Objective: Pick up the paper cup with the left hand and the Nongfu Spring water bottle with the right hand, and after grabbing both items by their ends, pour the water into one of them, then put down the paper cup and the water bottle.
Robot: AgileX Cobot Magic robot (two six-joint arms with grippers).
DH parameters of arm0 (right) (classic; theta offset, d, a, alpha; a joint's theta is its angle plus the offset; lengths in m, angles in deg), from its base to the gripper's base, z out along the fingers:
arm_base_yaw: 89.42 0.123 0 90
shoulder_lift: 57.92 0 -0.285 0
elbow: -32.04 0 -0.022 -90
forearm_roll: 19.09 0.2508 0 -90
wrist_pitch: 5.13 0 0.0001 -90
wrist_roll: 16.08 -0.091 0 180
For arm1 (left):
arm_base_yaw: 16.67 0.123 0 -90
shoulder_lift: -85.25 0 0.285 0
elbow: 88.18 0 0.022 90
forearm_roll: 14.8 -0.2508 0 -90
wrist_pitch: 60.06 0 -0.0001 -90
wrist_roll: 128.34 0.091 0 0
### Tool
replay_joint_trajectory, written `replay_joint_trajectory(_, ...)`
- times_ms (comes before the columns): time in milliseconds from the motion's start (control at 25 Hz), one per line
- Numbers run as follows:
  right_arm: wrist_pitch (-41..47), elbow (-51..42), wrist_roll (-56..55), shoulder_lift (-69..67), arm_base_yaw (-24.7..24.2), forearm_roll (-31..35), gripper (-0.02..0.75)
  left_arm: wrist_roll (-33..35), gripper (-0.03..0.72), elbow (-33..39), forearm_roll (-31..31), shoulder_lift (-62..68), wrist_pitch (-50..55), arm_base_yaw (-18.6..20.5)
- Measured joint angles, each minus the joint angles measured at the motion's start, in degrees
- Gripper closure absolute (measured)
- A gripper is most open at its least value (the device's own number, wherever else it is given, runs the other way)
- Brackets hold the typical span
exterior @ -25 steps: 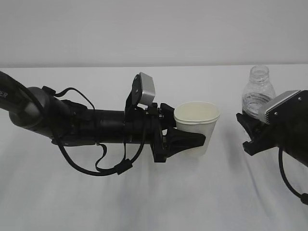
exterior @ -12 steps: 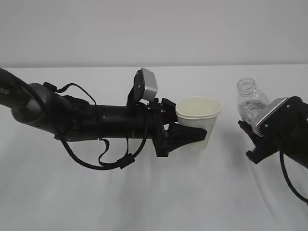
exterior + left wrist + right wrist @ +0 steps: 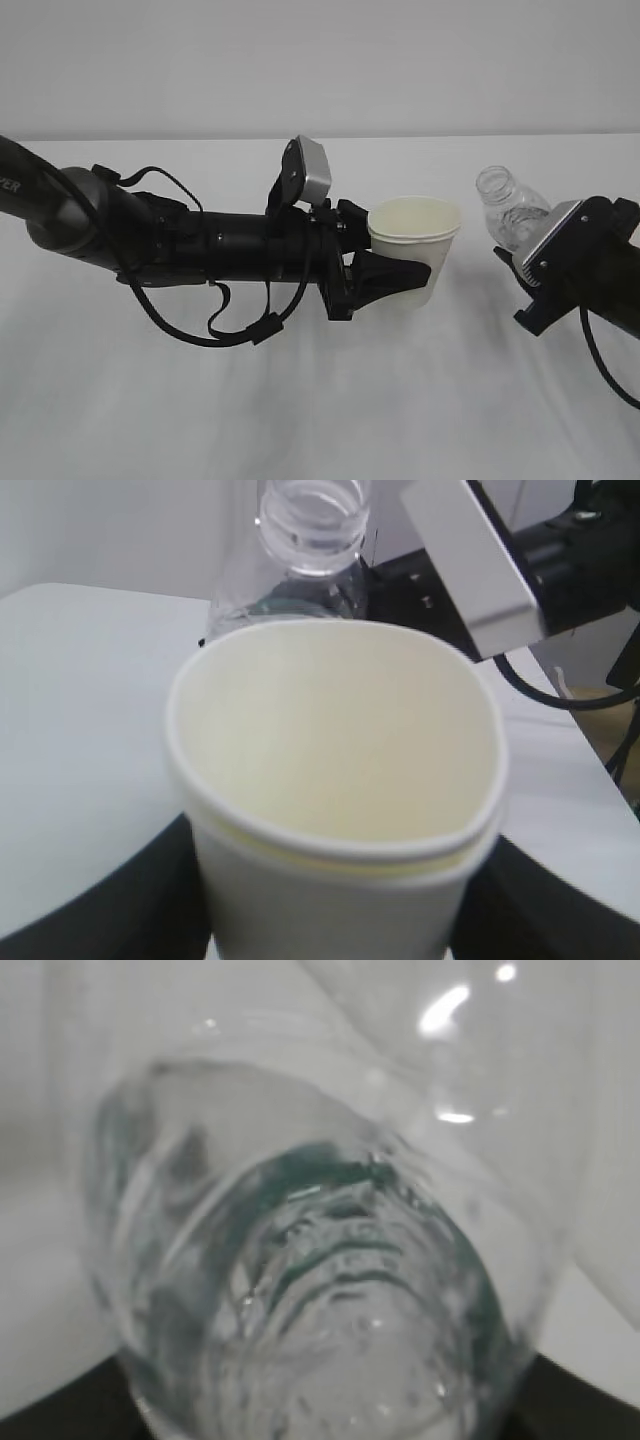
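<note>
Cream paper cup point(image 3: 413, 245) clamped in left gripper point(image 3: 395, 280), right gripper point(image 3: 525, 285) grasps tilted bottle point(image 3: 508, 212) — water point(image 3: 330, 1290) visible wrist-side and in exterior view

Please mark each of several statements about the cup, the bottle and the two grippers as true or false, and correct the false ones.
1. The left gripper holds the cup. True.
2. The bottle still has its cap on. False: the neck is open, with no cap.
3. The bottle leans toward the cup. True.
4. The cup lies on its side on the table. False: it is upright, held in the gripper.
5. The bottle mouth is already over the cup's rim. False: in the exterior view a gap separates them.
</note>
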Motion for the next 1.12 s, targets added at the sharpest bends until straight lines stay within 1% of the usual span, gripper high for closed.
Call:
replay_joint_trajectory(360, 2.2, 0.4, 3.7, 2.1, 0.0, -0.2, 0.318, -0.8, 0.235, 0.0, -0.5, 2.6, 1.3, 0.0)
replay_joint_trajectory(680, 4.0, 0.4, 8.0, 5.7, 0.0, -0.2, 0.318, -1.7, 0.235, -2.3, -0.6, 2.7, 1.3, -0.1)
replay_joint_trajectory(880, 7.5, 1.9, 11.2, 8.0, 0.0, -0.2, 0.318, -2.0, 0.235, -2.3, -1.4, 2.7, 0.9, -0.9)
replay_joint_trajectory(1120, 9.2, 2.0, 13.5, 8.2, 0.0, -0.3, 0.318, -2.0, 0.235, -2.3, -1.7, 2.7, 0.5, -0.9)
